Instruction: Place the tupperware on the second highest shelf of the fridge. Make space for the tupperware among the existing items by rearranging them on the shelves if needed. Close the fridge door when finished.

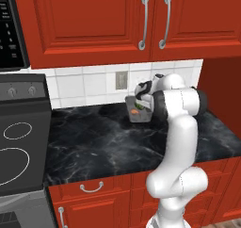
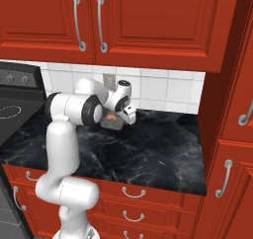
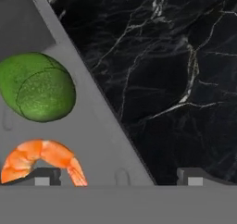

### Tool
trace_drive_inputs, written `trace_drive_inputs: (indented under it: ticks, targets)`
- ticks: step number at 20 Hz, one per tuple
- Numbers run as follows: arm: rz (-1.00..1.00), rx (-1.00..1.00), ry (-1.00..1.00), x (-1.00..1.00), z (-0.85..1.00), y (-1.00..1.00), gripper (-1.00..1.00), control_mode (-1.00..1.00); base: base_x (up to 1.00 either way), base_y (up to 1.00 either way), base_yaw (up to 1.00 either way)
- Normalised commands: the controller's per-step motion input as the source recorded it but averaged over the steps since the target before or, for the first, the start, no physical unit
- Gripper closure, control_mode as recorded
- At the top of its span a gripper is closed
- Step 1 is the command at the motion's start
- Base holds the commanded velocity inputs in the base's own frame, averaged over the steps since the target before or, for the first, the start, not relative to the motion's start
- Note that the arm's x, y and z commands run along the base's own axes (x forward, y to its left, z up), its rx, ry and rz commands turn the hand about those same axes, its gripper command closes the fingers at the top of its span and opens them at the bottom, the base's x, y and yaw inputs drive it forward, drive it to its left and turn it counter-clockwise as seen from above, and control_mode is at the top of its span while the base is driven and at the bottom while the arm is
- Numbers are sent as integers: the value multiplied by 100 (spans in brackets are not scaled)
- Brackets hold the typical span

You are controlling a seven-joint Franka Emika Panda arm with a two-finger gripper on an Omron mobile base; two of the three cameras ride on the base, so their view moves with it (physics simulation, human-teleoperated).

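A: Where's the tupperware (image 1: 139, 110) rn?

B: On the black marble counter (image 1: 103, 142), back near the tiled wall, under the red cabinets (image 1: 94, 20). Grey tub, no lid visible; a green avocado-looking piece (image 3: 38, 86) and a shrimp (image 3: 42, 159) lie inside.

A: Gripper (image 3: 115, 177)?

B: Right over it, jaws spread wide, nothing held. In the hand view one tip is over the tub's inside and the other is out over the counter, so they straddle the tub's wall (image 3: 99, 121). Can't tell if they touch it.

A: Progress?

B: Barely begun, imo. Tub not picked up yet. Left to do: grasp, drive to the fridge, clear room on the 2nd-highest shelf if needed, set it in, shut the door.
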Motion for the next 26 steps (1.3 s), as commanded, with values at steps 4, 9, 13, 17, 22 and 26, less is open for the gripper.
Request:
trace_drive_inputs:
  ticks: [4, 9, 13, 17, 22, 26]
  targets:
    - [0, 0, 0, 24, -69, 0, -100, -100, 0, 0, 0]
    - [0, 0, 0, 26, -62, 0, -100, -100, 0, 0, 0]
    - [0, 0, -1, 4, -46, 2, -100, -100, 0, 0, 0]
    - [0, -4, -14, -31, 1, 24, -100, -100, 0, 0, 0]
    - [0, -7, -27, -44, 37, 27, -100, -100, 0, 0, 0]
    - [0, -7, -30, -42, 48, 28, -100, -100, 0, 0, 0]
